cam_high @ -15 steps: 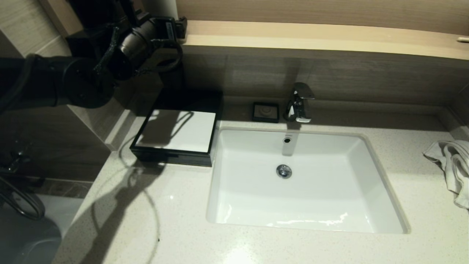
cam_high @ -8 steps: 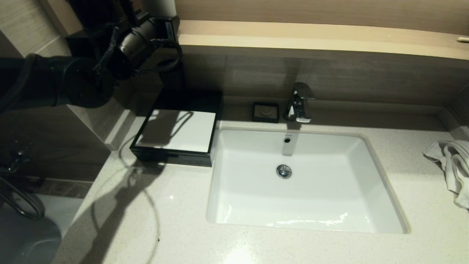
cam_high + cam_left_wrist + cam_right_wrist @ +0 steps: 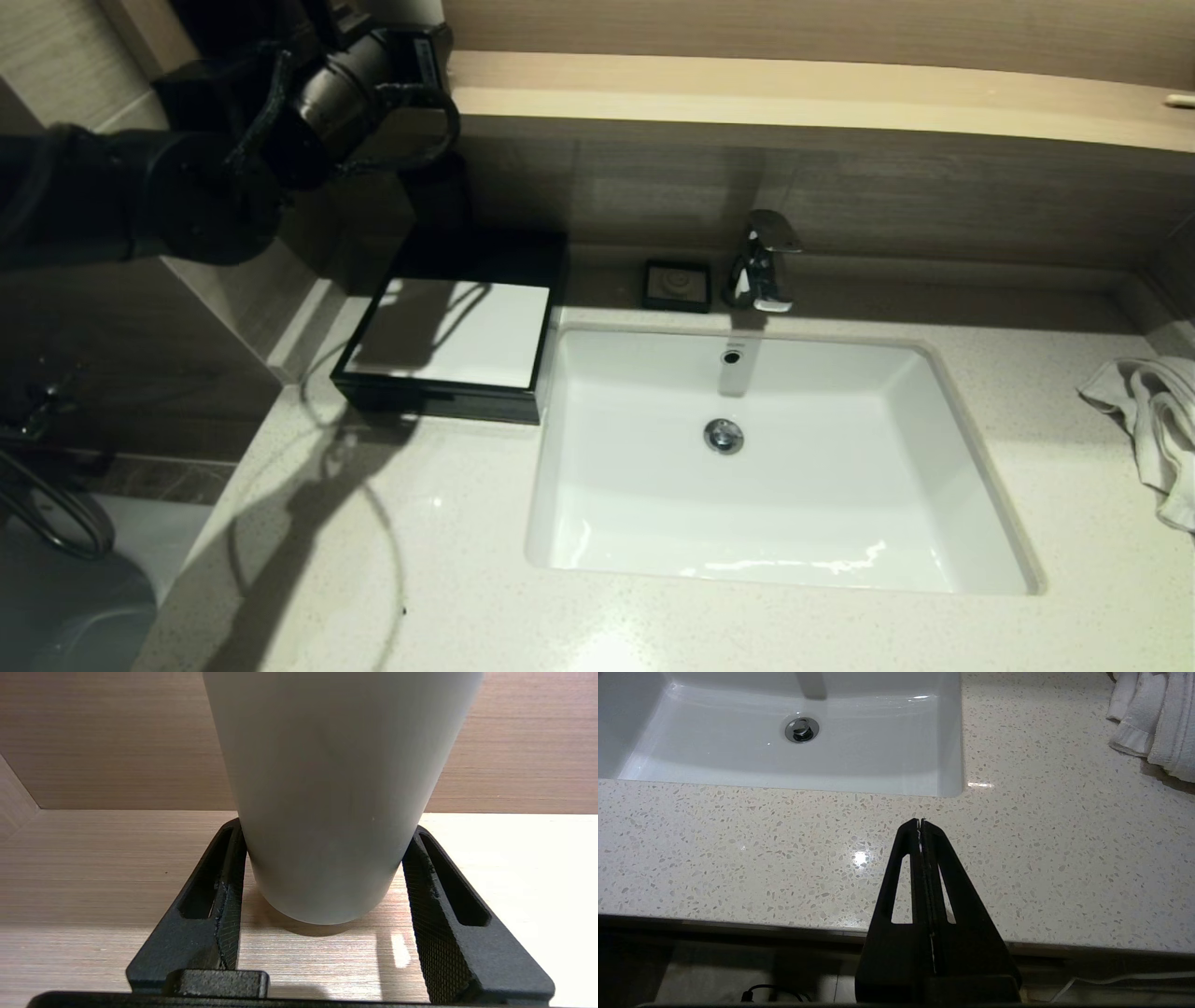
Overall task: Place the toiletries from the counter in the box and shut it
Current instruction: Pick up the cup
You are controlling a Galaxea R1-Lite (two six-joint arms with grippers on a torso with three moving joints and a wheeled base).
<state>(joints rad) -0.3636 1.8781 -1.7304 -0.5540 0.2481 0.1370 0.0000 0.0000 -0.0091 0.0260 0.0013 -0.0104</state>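
Cup (image 3: 338,793) upright on the wooden shelf (image 3: 93,868), long axis vertical, sits squarely between our left gripper (image 3: 322,877) jaws, which press on either side of its lower body, gripping it. The box (image 3: 448,341) lies below on the table (image 3: 467,579), lid shut. Our right gripper (image 3: 921,823) hovers parked over the table's front edge, jaws pressed together and empty.

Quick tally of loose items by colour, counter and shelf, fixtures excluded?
Black: 3, closed box, soap dish and cylindrical item behind the box
White: 1, towel
Grey: 1, cup on the wooden shelf, between the left tool fingers
Tan: 1, small item at the shelf's right end
Total: 6
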